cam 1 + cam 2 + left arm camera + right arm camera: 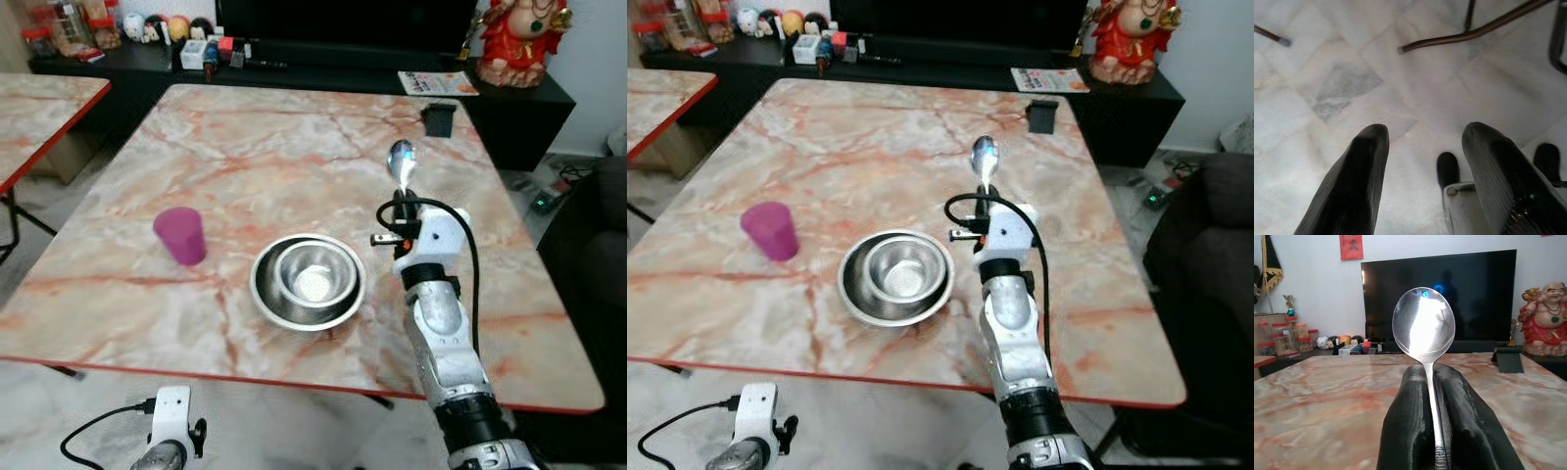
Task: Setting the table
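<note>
A steel spoon (402, 162) sticks out forward from my right gripper (399, 204), which is shut on its handle just right of the bowls; the right wrist view shows the spoon (1423, 328) pinched between the two black fingers (1405, 431). Two nested steel bowls (308, 281) sit near the front middle of the marble table (245, 147). A pink cup (180, 235) stands upright to their left. My left gripper (1425, 147) hangs open below the table edge, over the floor.
A small black object (439, 118) lies at the table's far right. A dark TV console (294, 54) with toys, a magazine and a red figurine (524, 34) stands behind. A second table (39, 108) is at left, a dark sofa (598, 255) at right.
</note>
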Available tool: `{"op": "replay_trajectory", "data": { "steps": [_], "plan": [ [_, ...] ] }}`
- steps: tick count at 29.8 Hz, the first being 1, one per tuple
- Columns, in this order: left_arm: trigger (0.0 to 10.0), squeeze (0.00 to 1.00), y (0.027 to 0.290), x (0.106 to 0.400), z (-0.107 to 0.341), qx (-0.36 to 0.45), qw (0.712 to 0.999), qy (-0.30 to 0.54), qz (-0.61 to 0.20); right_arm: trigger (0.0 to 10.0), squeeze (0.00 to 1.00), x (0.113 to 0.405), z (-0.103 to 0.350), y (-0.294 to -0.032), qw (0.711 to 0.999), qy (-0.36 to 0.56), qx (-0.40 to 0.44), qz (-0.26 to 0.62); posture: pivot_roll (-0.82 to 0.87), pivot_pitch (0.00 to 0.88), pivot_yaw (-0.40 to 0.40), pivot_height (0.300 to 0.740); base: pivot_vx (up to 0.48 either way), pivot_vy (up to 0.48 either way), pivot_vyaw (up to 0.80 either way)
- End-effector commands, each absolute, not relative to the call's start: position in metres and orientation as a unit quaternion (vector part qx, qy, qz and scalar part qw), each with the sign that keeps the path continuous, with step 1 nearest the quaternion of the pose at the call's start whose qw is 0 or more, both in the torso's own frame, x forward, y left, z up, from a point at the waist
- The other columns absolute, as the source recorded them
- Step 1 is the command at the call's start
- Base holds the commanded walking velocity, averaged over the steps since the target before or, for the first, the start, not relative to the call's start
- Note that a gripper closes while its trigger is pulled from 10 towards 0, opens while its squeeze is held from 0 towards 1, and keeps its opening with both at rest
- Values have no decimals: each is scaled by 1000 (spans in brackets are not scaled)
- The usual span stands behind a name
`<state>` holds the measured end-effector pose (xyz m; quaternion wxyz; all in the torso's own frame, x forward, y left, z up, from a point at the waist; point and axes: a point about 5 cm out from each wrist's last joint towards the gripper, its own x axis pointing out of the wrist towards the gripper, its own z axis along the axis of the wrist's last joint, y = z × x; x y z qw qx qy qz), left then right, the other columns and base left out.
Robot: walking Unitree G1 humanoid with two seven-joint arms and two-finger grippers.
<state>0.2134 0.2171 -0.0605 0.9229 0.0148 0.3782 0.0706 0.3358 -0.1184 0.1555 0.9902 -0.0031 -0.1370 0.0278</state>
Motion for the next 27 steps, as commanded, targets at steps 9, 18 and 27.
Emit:
{"op": "replay_trajectory", "data": {
  "steps": [9, 18, 27],
  "plan": [
    [10000, 0, 217, 212, -62, 15, 921, 383, 68, 10000, 0, 339, 154, -121, 992, -124, 0, 16, -5, 122, -8, 740, 0, 93, -47],
    [10000, 0, 217, 213, -61, 12, 921, 384, 67, 10000, 0, 339, 154, -123, 992, -124, 7, 9, -4, 123, -2, 740, 0, 0, 0],
    [10000, 0, 220, 212, -61, 12, 921, 383, 70, 10000, 0, 341, 153, -126, 993, -120, 18, 0, -4, 121, 2, 740, 0, 295, -301]
  ]
}}
